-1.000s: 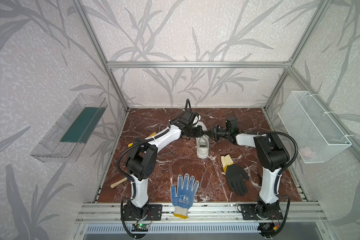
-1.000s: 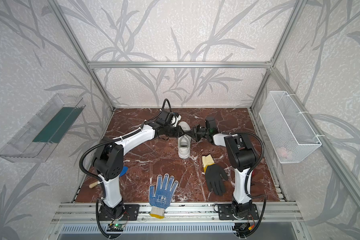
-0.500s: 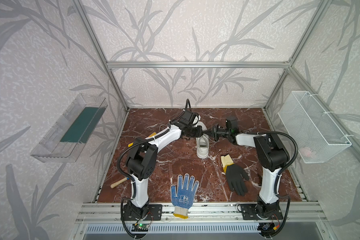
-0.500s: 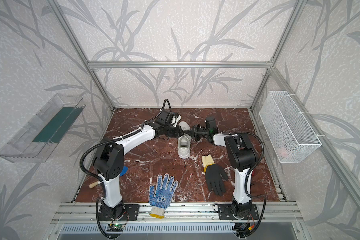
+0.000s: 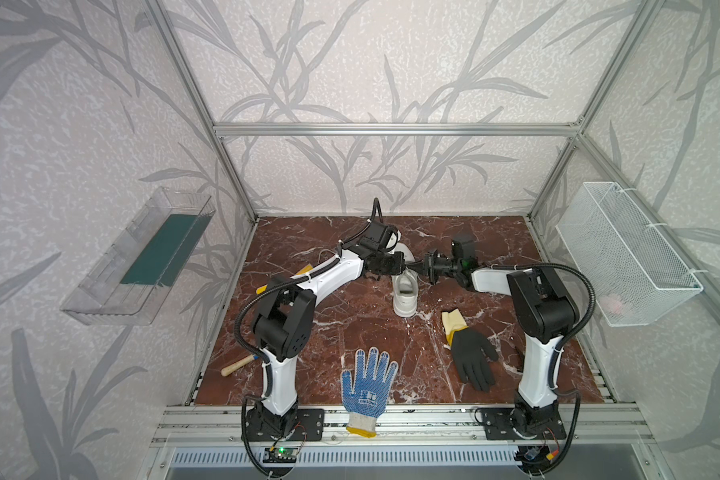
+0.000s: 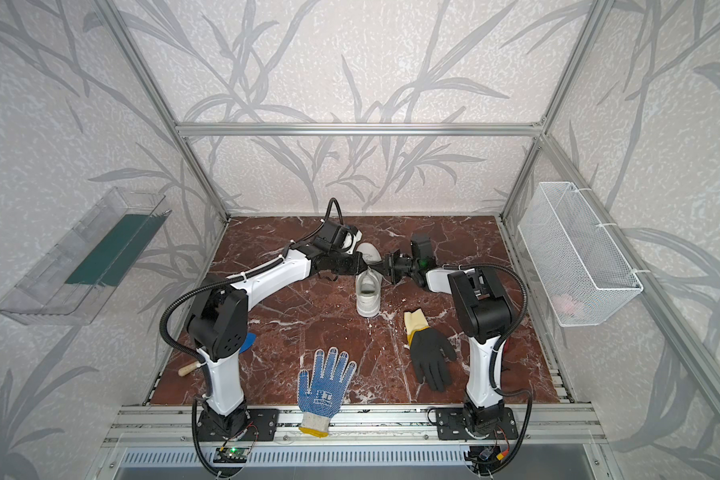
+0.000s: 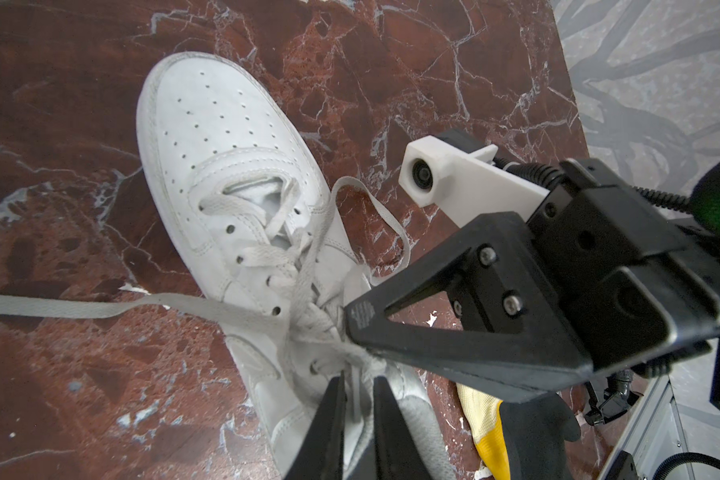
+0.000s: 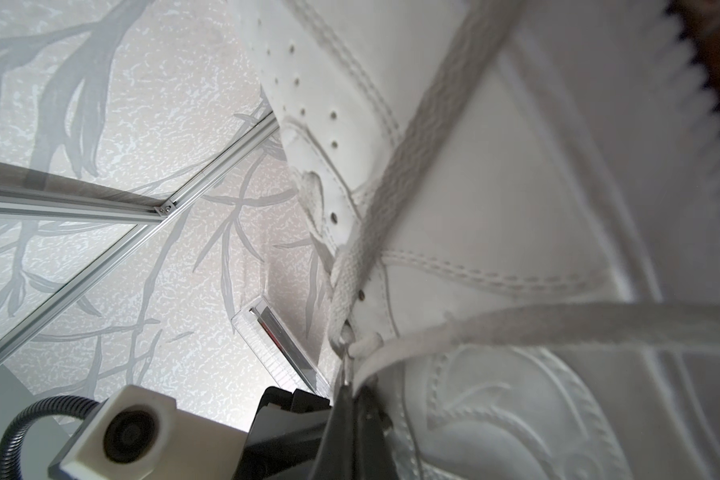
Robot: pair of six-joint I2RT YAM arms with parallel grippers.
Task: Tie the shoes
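The only change visible is in the left gripper (image 7: 358,380): its jaws are narrowing, while in both top views the arms and the white sneaker (image 5: 404,297) stay where they were a moment ago. The sneaker lies flat on the marble tabletop (image 5: 308,249) in the far middle, heel toward the near edge and toe pointing far. Both grippers meet over its lacing from either side. In the left wrist view the left gripper's fingers (image 7: 335,415) are still slightly apart, with one strand of the laces (image 7: 308,266) running up between them, so the pinch does not look complete. The right gripper (image 8: 350,395) is clamped together on another strand right at the crossing above the top eyelets. One long lace end trails away over the marble, and a slack loop hangs off the sneaker's other side. No bow shows. The laces look crossed and bunched near the tongue, not knotted, so the tying seems to be at an early stage. Once the left jaws bite, each arm should hold a strand and be able to pull the crossing tight. The risk is that the flat lace slips out before the jaws meet. The black glove with a yellow cuff (image 5: 470,357) and the blue-dotted glove (image 5: 368,382) lie nearer, well apart from the work.
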